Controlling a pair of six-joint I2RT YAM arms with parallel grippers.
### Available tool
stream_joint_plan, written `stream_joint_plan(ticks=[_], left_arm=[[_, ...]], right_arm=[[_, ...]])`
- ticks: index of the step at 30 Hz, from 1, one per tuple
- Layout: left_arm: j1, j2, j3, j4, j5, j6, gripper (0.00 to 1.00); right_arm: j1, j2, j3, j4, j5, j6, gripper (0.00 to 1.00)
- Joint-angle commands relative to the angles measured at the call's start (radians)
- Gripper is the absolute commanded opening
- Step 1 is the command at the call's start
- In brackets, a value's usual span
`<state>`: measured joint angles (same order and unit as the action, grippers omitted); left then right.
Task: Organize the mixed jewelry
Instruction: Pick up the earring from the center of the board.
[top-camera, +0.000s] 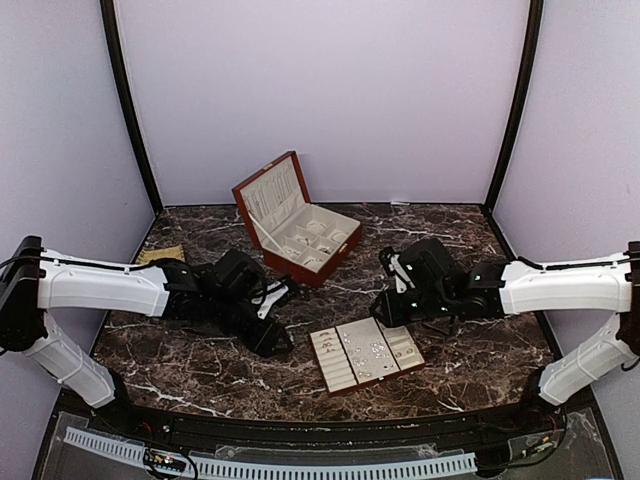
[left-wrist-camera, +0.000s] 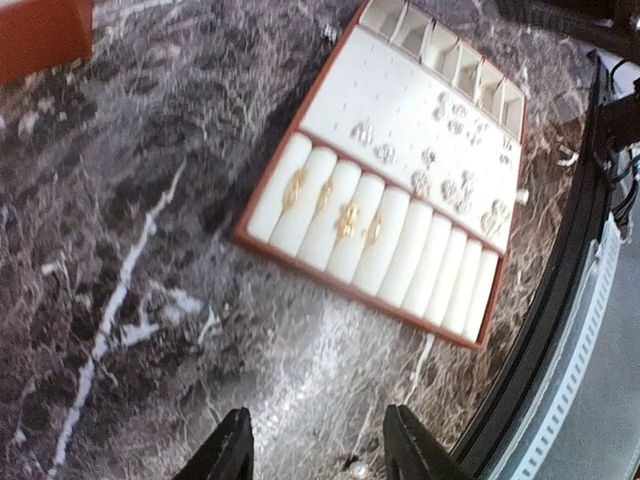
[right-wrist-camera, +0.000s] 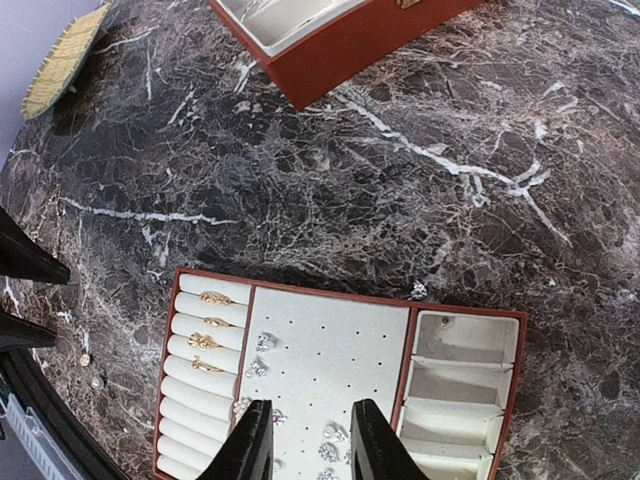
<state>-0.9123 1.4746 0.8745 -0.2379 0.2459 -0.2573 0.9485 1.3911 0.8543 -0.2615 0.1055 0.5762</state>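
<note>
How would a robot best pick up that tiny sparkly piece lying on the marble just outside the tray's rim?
Probably straight down from above, pinching its two sides. The sparkly piece lies low on the marble, tiny, with nothing to hook. It sits right by the tray rim, so the pinch should close along that rim; across it, one side would likely strike the rim.

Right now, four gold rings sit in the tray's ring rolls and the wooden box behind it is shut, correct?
Not quite: the wooden box is open, its lid tilted back, as the top external view shows. The four gold rings do sit in the ring rolls of the tray.
</note>
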Motion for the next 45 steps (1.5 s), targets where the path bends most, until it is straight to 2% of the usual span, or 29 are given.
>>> stream_joint_plan(ticks=[1,5,12,25,41,45], left_arm=[[-0.028,-0.020,-0.063,-0.166,-0.043,-0.016,0.47],[-0.051,0.010,-0.079,-0.214,-0.038,-0.030,0.46],[-0.068,0.034,-0.079,-0.208,-0.017,-0.042,0.44],[-0.088,0.071,-0.081,-0.190,0.005,-0.045,0.29],[-0.091,0.074,-0.083,-0.168,0.049,-0.051,0.00],[-0.091,0.054,-0.088,-0.162,0.050,-0.074,0.00]], right_arm=[[-0.012,-0.076,-0.082,0.144,0.049,0.035,0.30],[-0.016,-0.110,-0.127,0.185,0.048,0.051,0.31],[-0.017,-0.128,-0.159,0.213,0.043,0.063,0.31],[-0.017,-0.127,-0.176,0.212,0.045,0.075,0.31],[-0.017,-0.120,-0.188,0.212,0.053,0.076,0.31],[-0.017,-0.132,-0.195,0.215,0.059,0.079,0.31]])
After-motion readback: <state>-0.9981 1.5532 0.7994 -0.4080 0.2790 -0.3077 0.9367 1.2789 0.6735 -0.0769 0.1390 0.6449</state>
